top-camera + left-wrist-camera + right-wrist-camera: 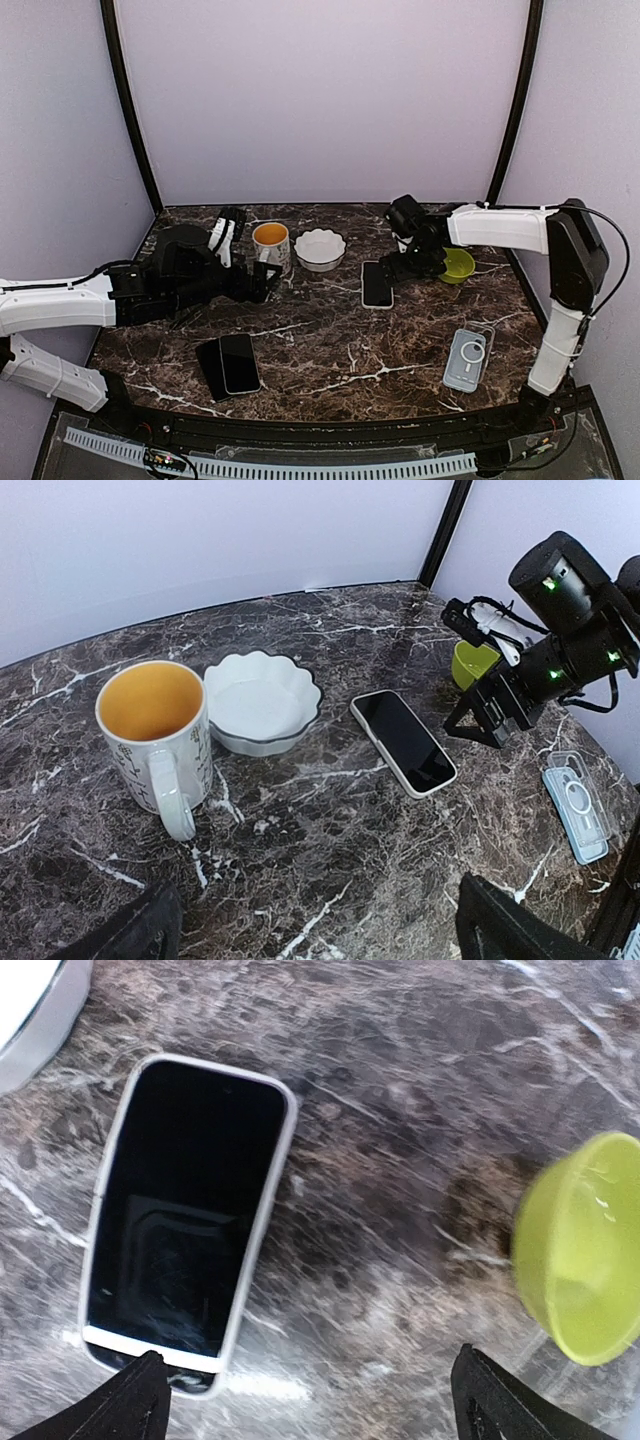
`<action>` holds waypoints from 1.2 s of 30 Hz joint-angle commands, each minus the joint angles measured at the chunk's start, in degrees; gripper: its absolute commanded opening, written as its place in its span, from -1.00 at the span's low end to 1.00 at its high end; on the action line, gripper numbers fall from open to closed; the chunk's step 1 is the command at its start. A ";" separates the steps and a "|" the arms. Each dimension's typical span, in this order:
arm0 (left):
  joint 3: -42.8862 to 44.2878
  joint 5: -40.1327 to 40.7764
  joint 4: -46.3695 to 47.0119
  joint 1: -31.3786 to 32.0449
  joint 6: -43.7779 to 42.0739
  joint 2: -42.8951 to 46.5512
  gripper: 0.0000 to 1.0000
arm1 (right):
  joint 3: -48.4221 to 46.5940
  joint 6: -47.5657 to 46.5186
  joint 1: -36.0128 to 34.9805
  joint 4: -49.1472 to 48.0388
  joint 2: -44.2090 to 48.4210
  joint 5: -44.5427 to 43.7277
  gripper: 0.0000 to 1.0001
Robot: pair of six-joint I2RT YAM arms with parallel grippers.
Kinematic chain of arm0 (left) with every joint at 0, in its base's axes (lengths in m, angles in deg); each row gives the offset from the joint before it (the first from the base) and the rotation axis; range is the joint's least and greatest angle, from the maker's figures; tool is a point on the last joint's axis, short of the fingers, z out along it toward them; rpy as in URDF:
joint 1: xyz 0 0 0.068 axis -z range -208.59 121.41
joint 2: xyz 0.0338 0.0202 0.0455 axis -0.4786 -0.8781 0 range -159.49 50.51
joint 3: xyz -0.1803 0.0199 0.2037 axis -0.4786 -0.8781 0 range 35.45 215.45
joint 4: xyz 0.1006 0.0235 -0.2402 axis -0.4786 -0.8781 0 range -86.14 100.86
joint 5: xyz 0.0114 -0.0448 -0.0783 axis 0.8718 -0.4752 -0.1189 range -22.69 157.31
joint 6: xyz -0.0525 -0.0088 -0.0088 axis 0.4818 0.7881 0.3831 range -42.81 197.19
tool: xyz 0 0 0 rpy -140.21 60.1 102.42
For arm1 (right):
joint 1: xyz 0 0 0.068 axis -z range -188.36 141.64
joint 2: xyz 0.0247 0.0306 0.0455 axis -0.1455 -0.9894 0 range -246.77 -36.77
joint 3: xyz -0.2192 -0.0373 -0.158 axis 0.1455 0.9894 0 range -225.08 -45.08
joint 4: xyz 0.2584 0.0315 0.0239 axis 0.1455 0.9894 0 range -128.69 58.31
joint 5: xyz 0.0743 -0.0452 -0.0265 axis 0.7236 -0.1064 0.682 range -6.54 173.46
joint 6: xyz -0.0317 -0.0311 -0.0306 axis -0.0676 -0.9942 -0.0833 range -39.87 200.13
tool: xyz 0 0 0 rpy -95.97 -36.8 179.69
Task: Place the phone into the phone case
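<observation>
Trouble looks likeliest at the pick-up. The white-rimmed black phone lies flat, screen up, on the dark marble table, just toward 3 o'clock of its middle. The right gripper hangs over it, fingers wide apart and empty. A pinch from there could skid the phone toward the lime-green bowl at 2 o'clock. The clear plastic phone case at 4 o'clock looks light and may slide. The left gripper, also spread and empty, hangs at 9 o'clock.

The dark marble table carries a yellow-lined mug, a white scalloped bowl, a white-edged phone, a green bowl, a clear phone case and a black phone overlapping a dark slab.
</observation>
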 commanded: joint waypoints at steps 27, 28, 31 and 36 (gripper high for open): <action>-3.65 -1.61 0.37 -0.51 0.11 3.69 0.96 | 29.48 40.69 -2.17 3.94 18.89 -18.79 0.07; -3.70 -1.58 0.41 -0.51 0.08 3.70 0.96 | 30.31 40.93 -1.98 2.89 19.23 -18.22 0.04; -3.73 -1.50 0.54 -0.51 0.05 3.61 0.96 | 32.17 41.01 -1.23 0.47 19.51 -15.87 -0.02; -3.71 -1.77 0.78 -0.51 0.15 3.74 0.96 | 34.50 41.45 -0.26 -1.27 19.16 -14.60 -0.22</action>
